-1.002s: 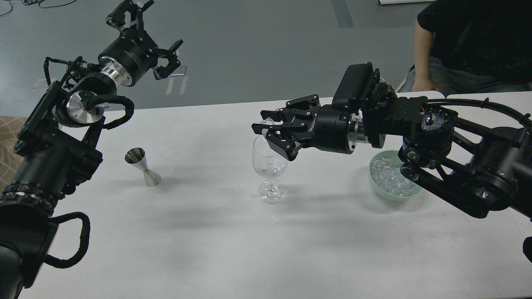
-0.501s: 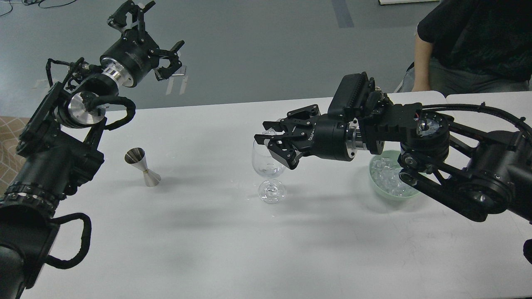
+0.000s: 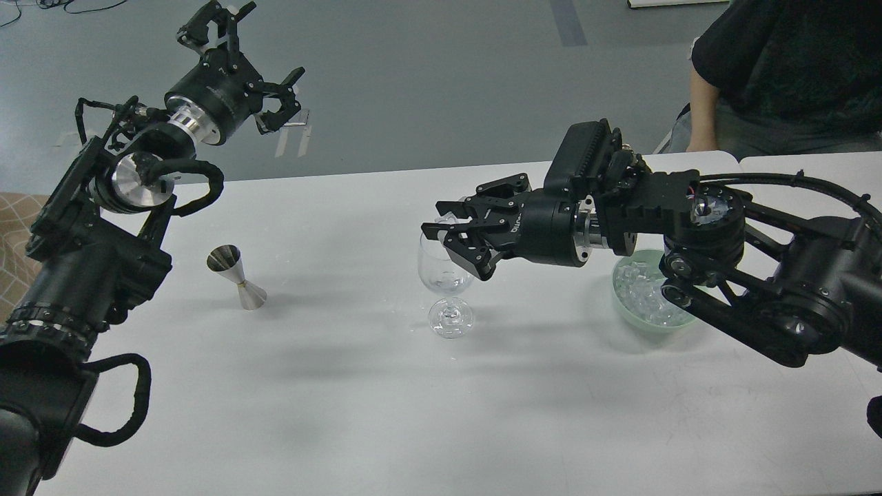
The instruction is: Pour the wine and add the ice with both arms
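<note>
2 arms: the right pincer hovers over the wine glass, its grip unreadable; the left pincer is raised, fingers spread. Ice fills a green bowl, half hidden by the right arm.

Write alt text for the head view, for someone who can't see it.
The right gripper hovers over a clear wine glass on a white table, beside a green bowl of ice. The left gripper is raised, open and empty, above a steel jigger.

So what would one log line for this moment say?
right tool: over wine glass rim | left tool: raised, open, empty | ice: in green bowl | jigger: on table
</note>
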